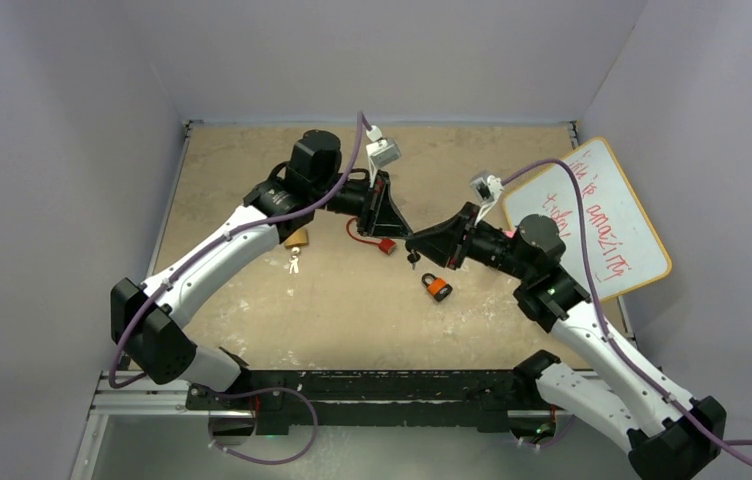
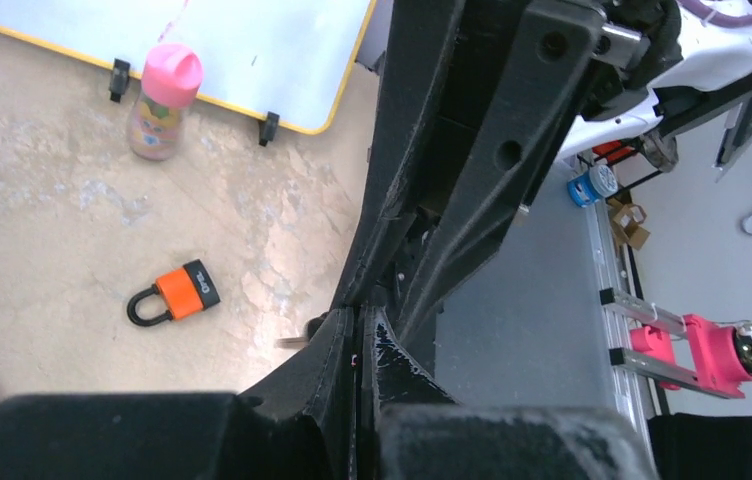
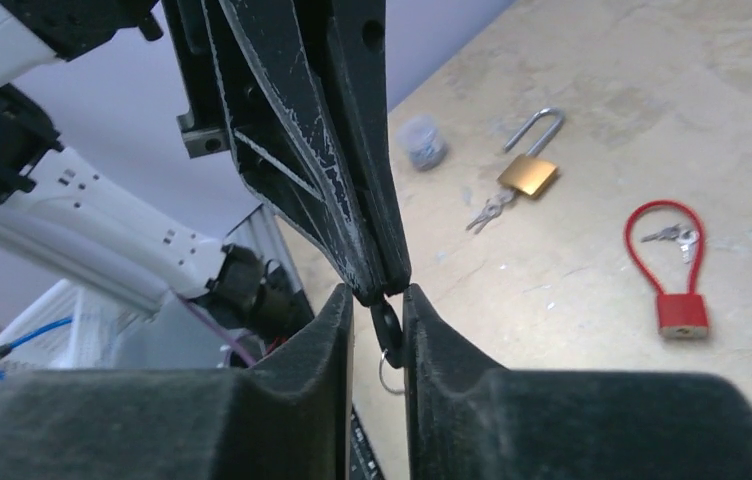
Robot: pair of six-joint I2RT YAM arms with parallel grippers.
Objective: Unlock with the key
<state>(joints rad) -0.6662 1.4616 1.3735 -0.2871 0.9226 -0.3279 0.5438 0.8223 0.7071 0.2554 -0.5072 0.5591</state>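
Note:
A small key with a black head and a wire ring hangs from the tips of my left gripper, which is shut on it. My right gripper stands open astride the key's head; the head lies against its right finger, with a gap on the other side. In the top view the two grippers meet tip to tip above the table's middle, and the key dangles below them. An orange padlock lies on the table just in front of them.
A red cable lock with keys lies under the left gripper. A brass padlock and its keys lie to the left. A whiteboard leans at the right, with a pink-capped bottle beside it.

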